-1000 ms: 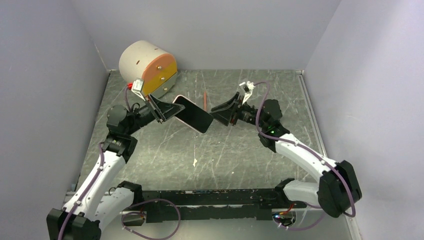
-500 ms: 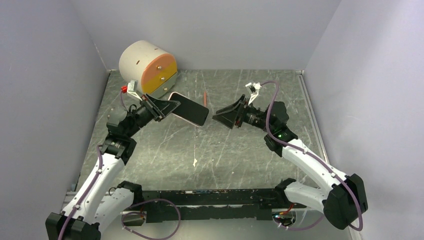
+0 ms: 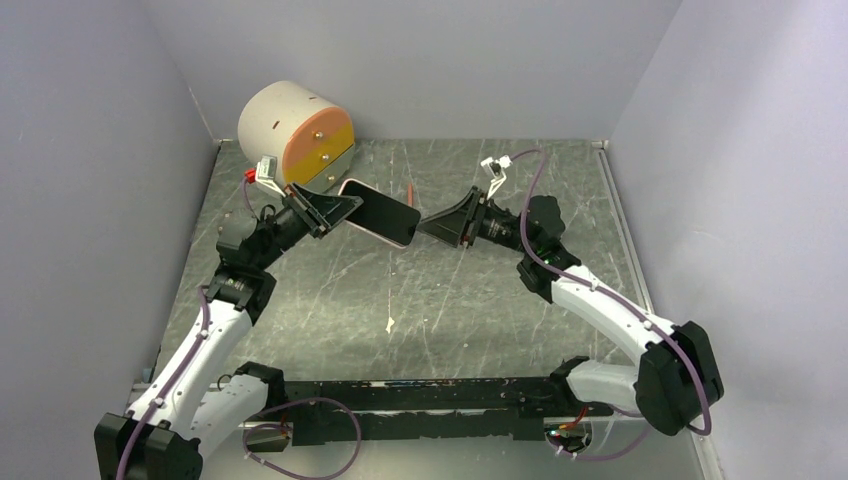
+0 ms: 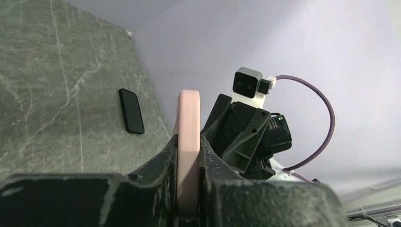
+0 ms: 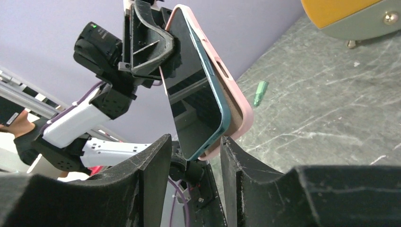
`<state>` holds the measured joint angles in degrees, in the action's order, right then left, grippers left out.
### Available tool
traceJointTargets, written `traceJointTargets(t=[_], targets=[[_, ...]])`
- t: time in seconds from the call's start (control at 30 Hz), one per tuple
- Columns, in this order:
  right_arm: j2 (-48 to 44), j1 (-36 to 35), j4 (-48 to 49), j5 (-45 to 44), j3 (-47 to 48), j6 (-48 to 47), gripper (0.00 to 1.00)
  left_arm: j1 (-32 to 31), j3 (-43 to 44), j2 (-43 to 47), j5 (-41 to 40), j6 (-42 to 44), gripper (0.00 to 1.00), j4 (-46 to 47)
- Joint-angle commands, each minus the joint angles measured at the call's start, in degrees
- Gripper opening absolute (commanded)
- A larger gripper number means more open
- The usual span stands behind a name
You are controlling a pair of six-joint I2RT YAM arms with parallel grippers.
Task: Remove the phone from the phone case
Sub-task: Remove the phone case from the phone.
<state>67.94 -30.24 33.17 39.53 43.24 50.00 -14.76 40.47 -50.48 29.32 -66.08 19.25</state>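
Left gripper [image 3: 340, 210] is clamped shut on one end of the pink phone case [image 3: 371, 229], which is held raised over the scratched grey table [image 3: 480, 300], just in front of the white drum [image 3: 290, 125] at the back left corner. Right gripper [image 3: 432, 224] is set with its jaws apart on either side of the case's free end, and contact cannot be told. The dark phone [image 5: 194, 94] is seen partly lifted out of the case there, and a small white scrap [image 3: 389, 323] is left on the table nearer the bases.

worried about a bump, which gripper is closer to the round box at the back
Left. The left gripper sits just in front of the round box; the right gripper is farther right, past the phone.
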Motion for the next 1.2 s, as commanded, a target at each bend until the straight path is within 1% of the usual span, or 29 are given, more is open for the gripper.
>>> traceJointTargets(t=[0.0, 0.2, 0.37, 0.57, 0.8, 0.9, 0.97, 1.03, 1.17], targets=[[1.22, -0.48, 8.06, 1.96, 3.22, 3.88, 0.45, 0.00, 0.28, 0.67, 0.74, -2.24, 0.03, 6.96], [3.25, -0.95, 11.38, 2.56, 3.92, 6.01, 0.43, 0.00, -0.64, 0.02, 1.60, -4.01, 0.03, 10.76], [3.95, -1.32, 11.71, 2.42, 4.42, 6.51, 0.43, 0.00, -1.60, 0.10, 2.36, -5.07, 0.02, 14.96], [4.52, -1.54, 14.28, 2.84, 4.92, 8.34, 0.42, 0.00, -1.09, 0.97, 2.33, -3.69, 0.03, 12.70], [6.83, -2.40, 18.64, 3.16, 6.93, 11.79, 0.36, 0.00, -1.49, -1.58, 4.29, -5.21, 0.02, 15.97], [7.73, -3.03, 20.40, 3.44, 7.90, 13.19, 0.34, 0.00, -1.40, -1.72, 4.25, -4.21, 0.03, 15.08], [8.19, -3.48, 20.78, 3.45, 8.56, 13.66, 0.32, 0.00, -1.01, -0.96, 3.73, -2.39, 0.06, 12.37], [8.55, -3.60, 20.69, 3.53, 9.14, 14.12, 0.28, 0.02, -0.40, 0.08, 3.15, -0.06, 0.11, 9.01], [9.11, -3.69, 21.94, 3.84, 9.51, 15.55, 0.15, 0.00, 0.96, 1.88, 1.91, 3.94, 0.23, 2.69]])
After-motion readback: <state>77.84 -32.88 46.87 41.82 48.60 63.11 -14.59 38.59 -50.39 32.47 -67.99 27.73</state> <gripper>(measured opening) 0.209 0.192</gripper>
